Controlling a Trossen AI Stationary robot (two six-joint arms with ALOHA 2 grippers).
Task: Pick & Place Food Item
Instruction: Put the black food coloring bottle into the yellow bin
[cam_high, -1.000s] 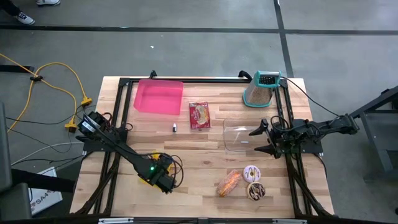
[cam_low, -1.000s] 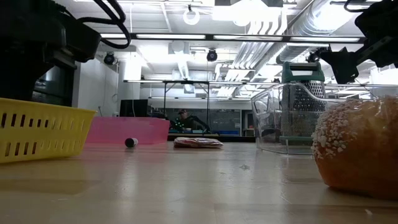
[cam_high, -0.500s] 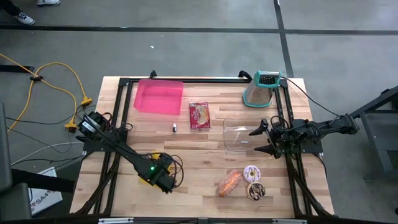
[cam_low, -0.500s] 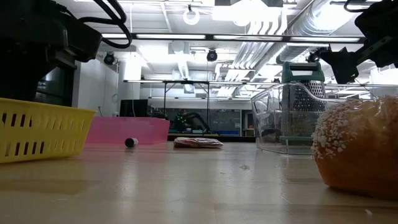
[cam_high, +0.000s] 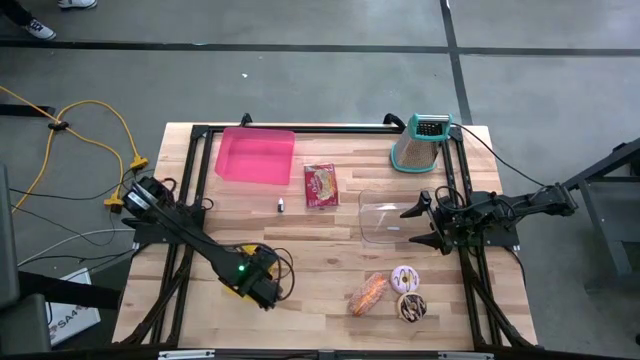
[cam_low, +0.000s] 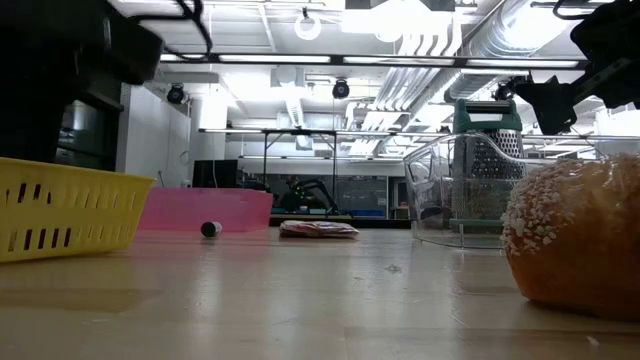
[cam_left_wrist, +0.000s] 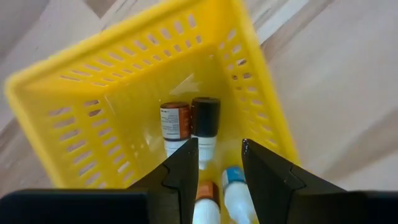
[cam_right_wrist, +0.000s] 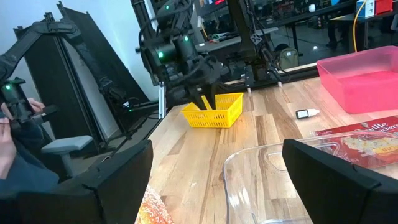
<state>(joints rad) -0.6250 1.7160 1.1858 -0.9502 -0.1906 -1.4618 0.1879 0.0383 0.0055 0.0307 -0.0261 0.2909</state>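
Left gripper (cam_left_wrist: 220, 163) over yellow basket (cam_left_wrist: 81, 124), fingers now parted and pinching nothing, wider than a second ago (release apparently complete). Small bottles (cam_left_wrist: 205, 124) lying inside basket, just beyond the fingertips. Right gripper (cam_high: 417, 222) spread wide, unmoved at clear container (cam_high: 385, 222). Pastries (cam_high: 368, 293) untouched, well apart from both; food pick not yet begun.

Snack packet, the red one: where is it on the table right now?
In the high view the red snack packet lies flat near the table's far middle, just right of the pink tray, with the small dark bottle beside its near-left corner.
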